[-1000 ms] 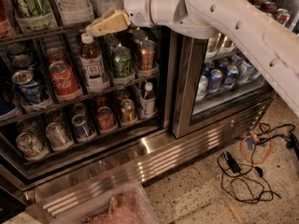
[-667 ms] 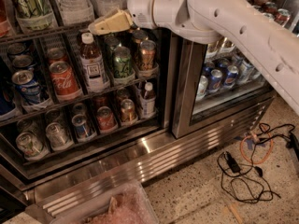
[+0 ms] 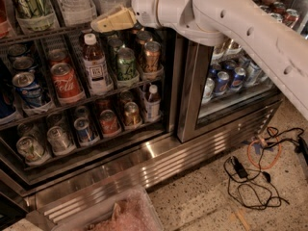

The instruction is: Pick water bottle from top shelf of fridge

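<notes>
From where I stand, the fridge door is open and the white arm reaches in from the upper right. The tan gripper hangs at the front edge of the top shelf, pointing left, just above a white-capped bottle on the rack below. Whether it is open I cannot tell; nothing shows in its hold. The water bottle stands on the top shelf, just up and left of the gripper tip, behind the front rail.
</notes>
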